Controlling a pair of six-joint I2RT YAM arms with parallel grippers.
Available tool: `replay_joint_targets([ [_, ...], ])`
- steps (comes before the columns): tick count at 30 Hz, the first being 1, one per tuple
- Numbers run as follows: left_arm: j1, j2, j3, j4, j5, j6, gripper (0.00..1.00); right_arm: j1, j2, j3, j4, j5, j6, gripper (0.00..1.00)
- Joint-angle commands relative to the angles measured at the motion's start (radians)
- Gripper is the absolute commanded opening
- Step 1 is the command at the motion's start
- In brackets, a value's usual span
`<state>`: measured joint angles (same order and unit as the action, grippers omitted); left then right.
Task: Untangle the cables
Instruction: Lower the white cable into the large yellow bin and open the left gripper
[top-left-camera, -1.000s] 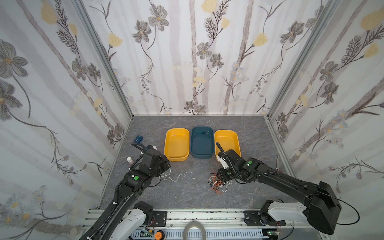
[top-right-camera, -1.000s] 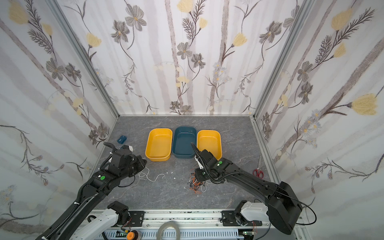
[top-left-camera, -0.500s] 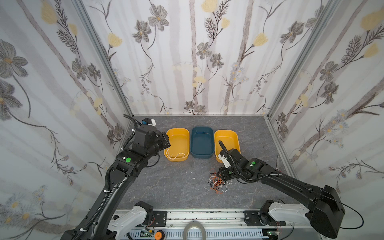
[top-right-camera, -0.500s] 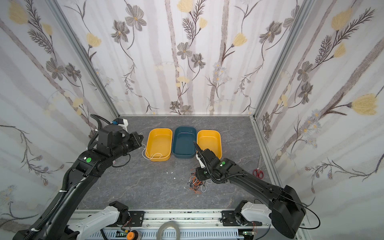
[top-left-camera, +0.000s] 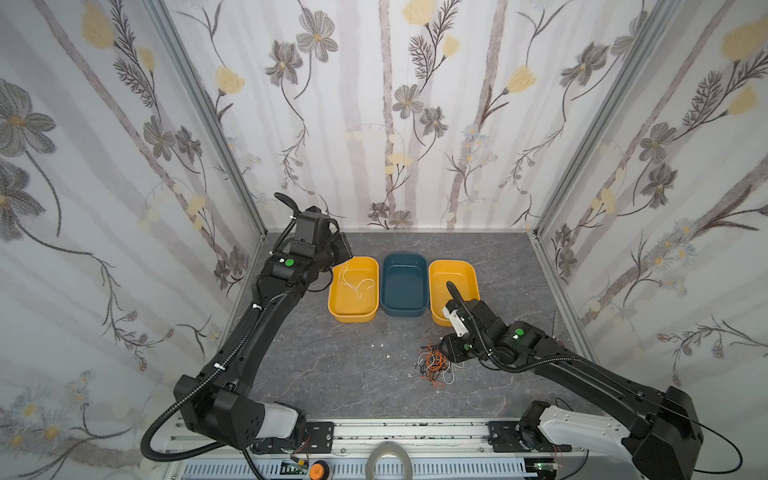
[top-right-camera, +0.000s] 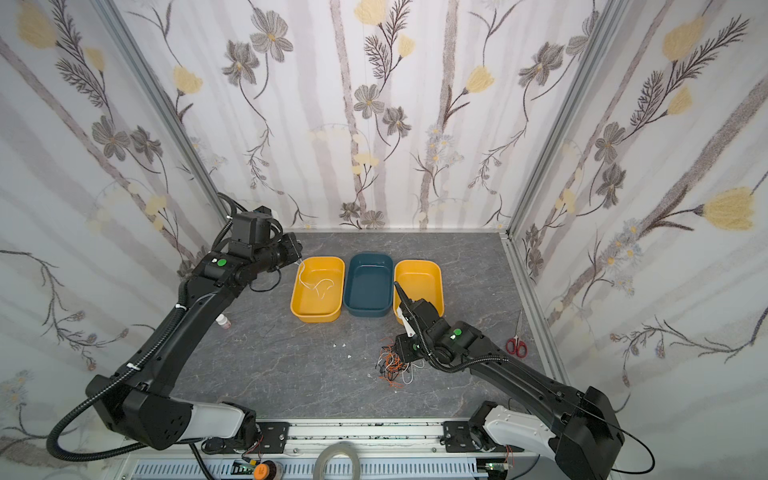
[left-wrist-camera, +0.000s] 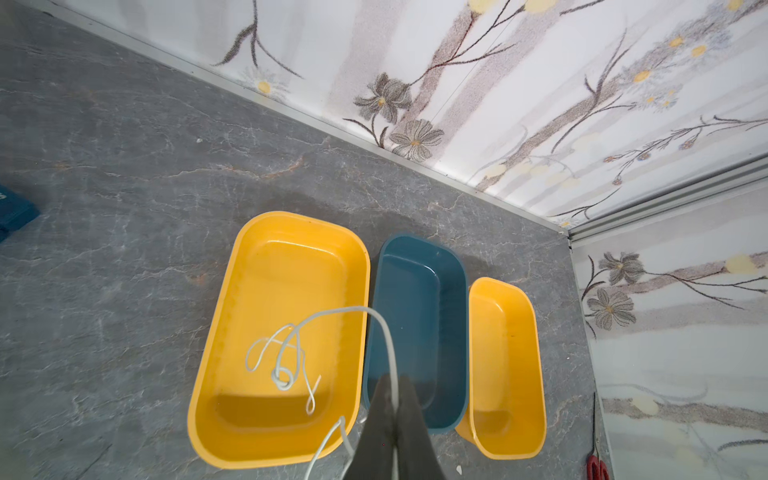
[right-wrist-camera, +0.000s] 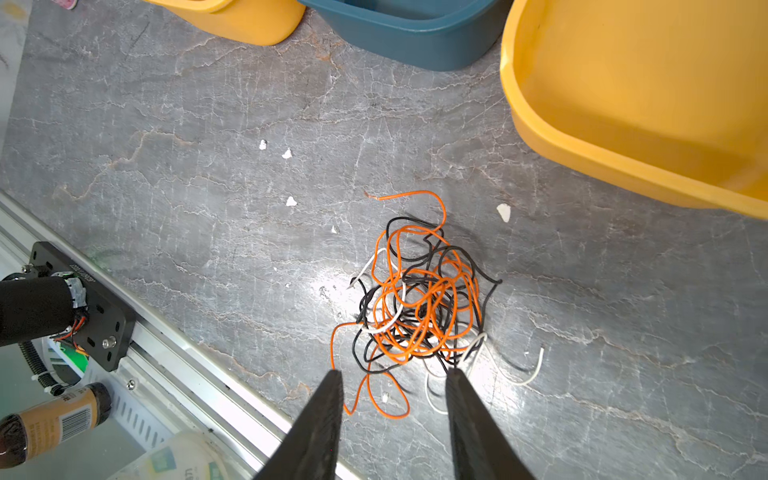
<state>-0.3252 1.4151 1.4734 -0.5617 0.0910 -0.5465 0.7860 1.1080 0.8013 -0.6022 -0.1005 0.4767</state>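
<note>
My left gripper (left-wrist-camera: 390, 380) is shut on a thin white cable (left-wrist-camera: 283, 377) and hangs over the far end of the left yellow bin (left-wrist-camera: 208, 374). From the jaws the cable arcs down into that bin and lies there in loose loops, seen in both top views (top-left-camera: 358, 287) (top-right-camera: 318, 286). A tangle of orange, black and white cables (right-wrist-camera: 419, 299) lies on the grey floor in front of the right yellow bin (top-left-camera: 434, 363). My right gripper (right-wrist-camera: 395, 376) is open just above the near edge of the tangle, with nothing between its fingers.
Three bins stand side by side at the back: left yellow (top-left-camera: 353, 318), blue (top-left-camera: 405, 309), right yellow (top-left-camera: 453, 266). Red scissors (top-right-camera: 516, 345) lie by the right wall. A small white bottle (top-right-camera: 223, 321) stands beside the left arm. White crumbs (top-left-camera: 382, 345) dot the floor.
My left arm rose from the floor at the front left and swung back to the left yellow bin, carrying the white cable, whose free end now lies in it. The right arm barely moved.
</note>
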Motion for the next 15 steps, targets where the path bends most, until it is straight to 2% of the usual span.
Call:
replay_joint_targets([
  [1, 0.006, 0.065, 0.002, 0.099, 0.045, -0.019, 0.00, 0.001, -0.015, -0.006, 0.003, 0.020, 0.015, 0.43],
  [10, 0.037, 0.257, -0.037, 0.149, 0.006, -0.052, 0.00, 0.001, -0.063, -0.031, -0.021, 0.045, 0.029, 0.43],
  [15, 0.037, 0.284, -0.075, 0.108, -0.130, -0.056, 0.00, 0.001, -0.073, -0.037, -0.026, 0.052, 0.034, 0.43],
])
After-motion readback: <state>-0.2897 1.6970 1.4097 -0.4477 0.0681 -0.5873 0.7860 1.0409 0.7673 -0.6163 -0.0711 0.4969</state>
